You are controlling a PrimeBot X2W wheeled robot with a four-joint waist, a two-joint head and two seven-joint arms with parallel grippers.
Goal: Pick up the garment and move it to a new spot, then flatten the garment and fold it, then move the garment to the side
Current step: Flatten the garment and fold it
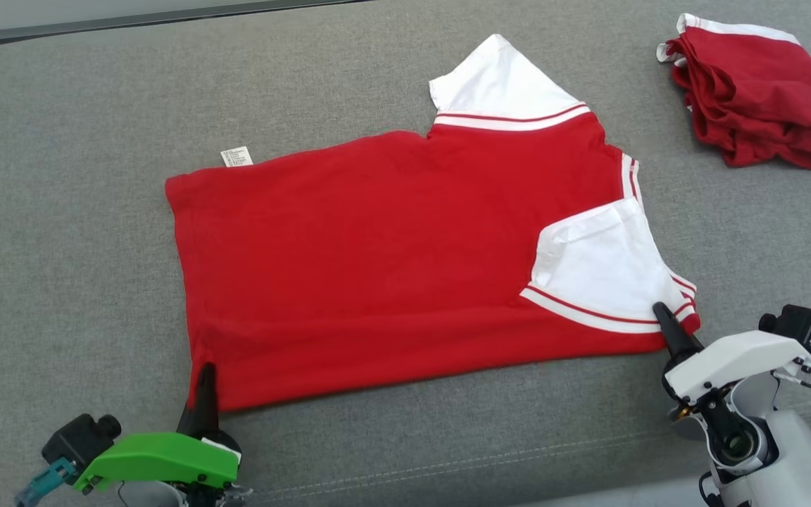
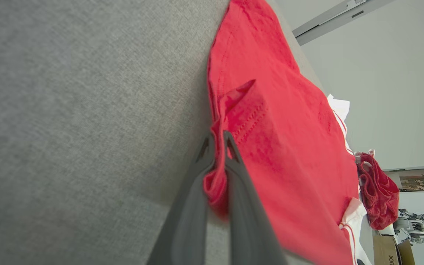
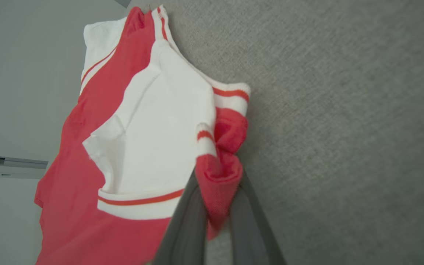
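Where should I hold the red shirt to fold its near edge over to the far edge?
By its two near corners, coming in from the near side. The red shirt lies flat, long edge toward the robot. The left gripper is shut on the hem corner and the right gripper on the shoulder corner, which looks right.

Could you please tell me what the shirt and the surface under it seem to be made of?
Shirt: probably a soft cotton-like knit with a matte finish. It crumples into soft folds where it is pinched, and the hem shows rows of stitching.
Surface: a coarse woven grey fabric, matte, likely upholstery. The weave looks flecked and a stitched seam runs along its near part.
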